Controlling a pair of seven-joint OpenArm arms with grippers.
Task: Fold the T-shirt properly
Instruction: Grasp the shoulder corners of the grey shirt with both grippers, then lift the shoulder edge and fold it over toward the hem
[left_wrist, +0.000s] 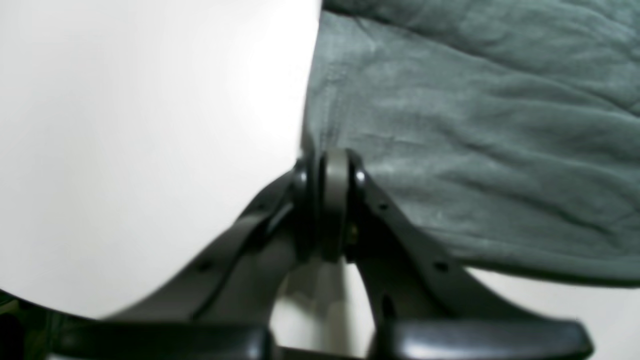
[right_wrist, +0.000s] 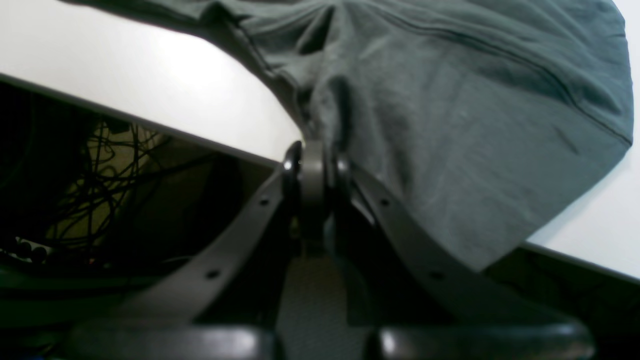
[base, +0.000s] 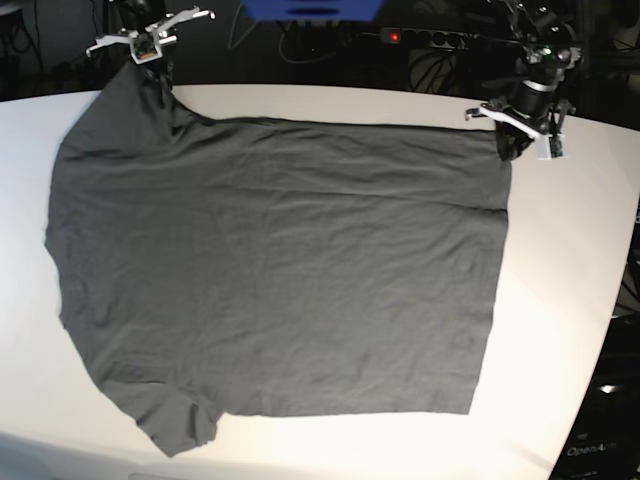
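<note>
The dark grey T-shirt (base: 280, 270) lies spread flat on the white table (base: 570, 330), sleeves toward the left of the base view and hem toward the right. My left gripper (base: 512, 142) is at the far right corner of the hem. In the left wrist view its jaws (left_wrist: 330, 165) are shut on the cloth's edge (left_wrist: 475, 125). My right gripper (base: 155, 72) is at the far left sleeve corner. The right wrist view shows it (right_wrist: 312, 155) shut on a bunched fold of the T-shirt (right_wrist: 450, 125), lifted a little off the table.
The table's far edge (right_wrist: 150, 127) runs close behind the right gripper, with tangled cables (right_wrist: 100, 190) below it. A power strip (base: 420, 38) with a red light lies beyond the table at the back. Bare white table shows to the right of the hem and along the near edge.
</note>
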